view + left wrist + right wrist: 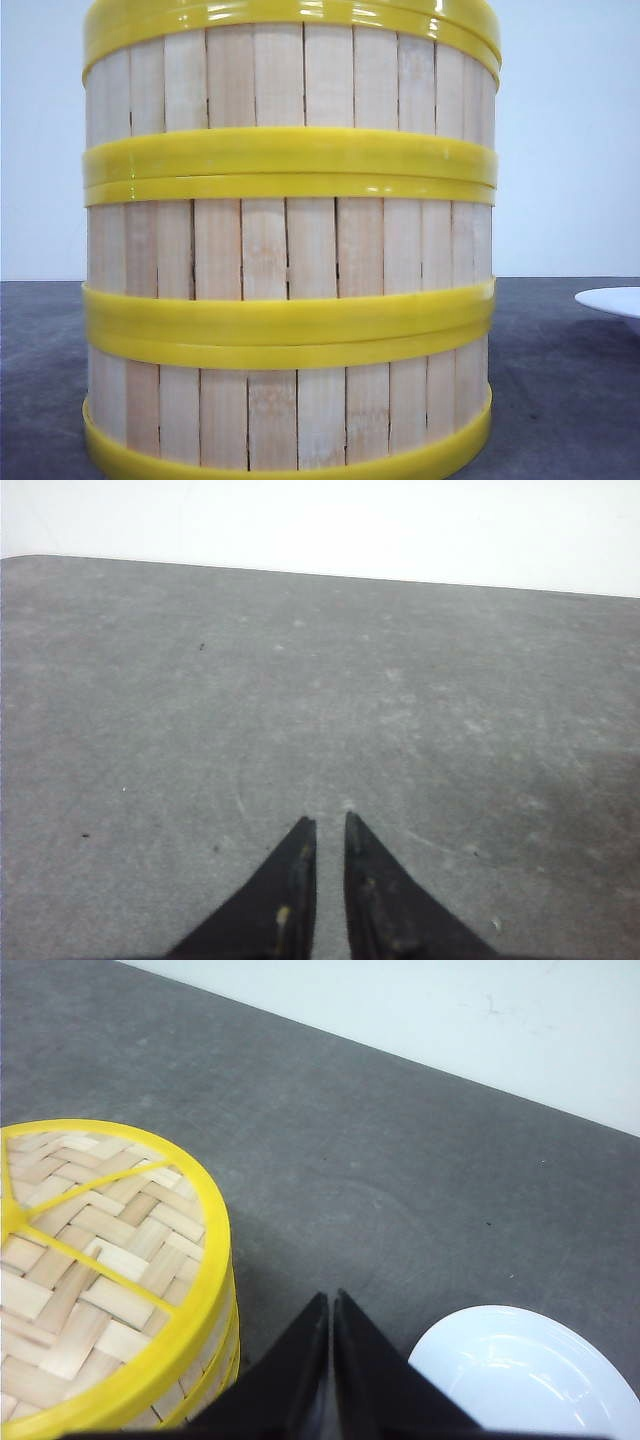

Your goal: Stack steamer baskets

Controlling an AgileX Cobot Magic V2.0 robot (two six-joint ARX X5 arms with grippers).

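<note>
Stacked steamer baskets (290, 250) fill the front view, three tiers on the grey surface (560, 400), a white plate (525, 1375) beside them; they look light and stiff, yet the yellow rims seem glossy and slick, so the slatted wall probably offers better purchase; left fingers (301, 852) nearly closed, right fingers (318, 1340) closed, both empty.

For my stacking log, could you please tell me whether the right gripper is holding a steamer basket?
No: the right gripper is shut on nothing, above the grey table between the steamer basket stack and the white plate.
</note>
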